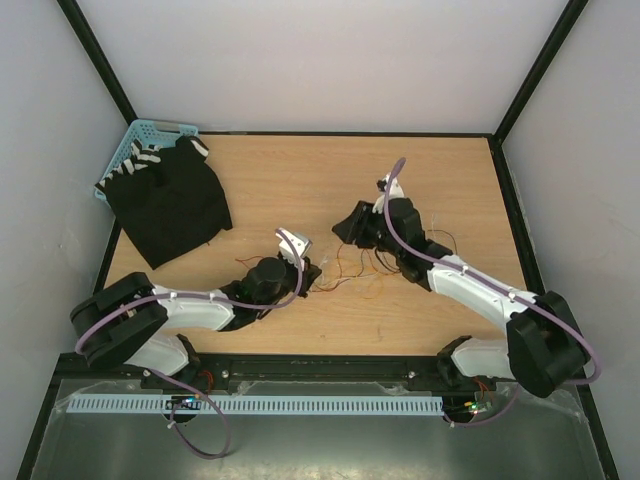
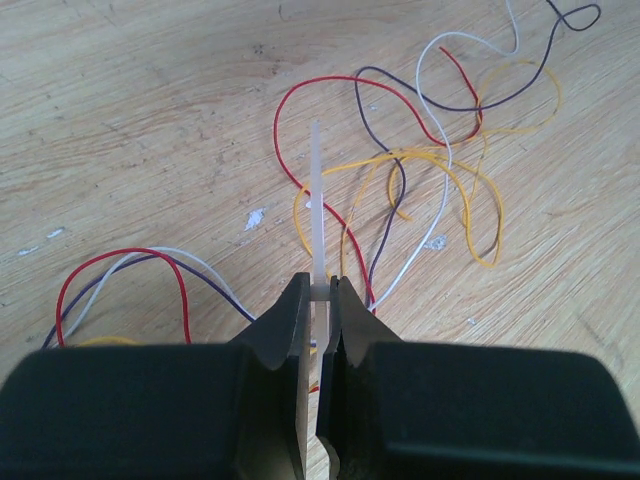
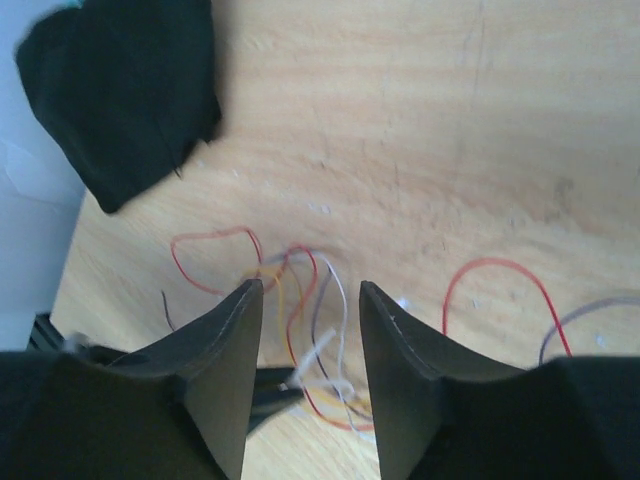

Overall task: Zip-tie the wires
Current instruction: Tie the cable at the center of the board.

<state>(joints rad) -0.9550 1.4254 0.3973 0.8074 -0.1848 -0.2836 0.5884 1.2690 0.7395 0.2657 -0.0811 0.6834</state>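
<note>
The wooden tabletop carried a black cloth toward 10 o'clock, partly covering a blue basket at that corner. The right fingers stood spread and empty over the wires, whose ends sprawled loose near the tabletop's centre. The left fingers were pressed together, pinching the pale zip tie, its free end pointing toward 12 o'clock over the strands.

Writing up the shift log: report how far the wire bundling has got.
Done: the zip tie is picked up, pinched in the shut left tool, its tip free. In hand: the right tool hangs open over the wires, holding nothing. To do: the tie, looped round the gathered wires, is not yet pulled tight.
</note>
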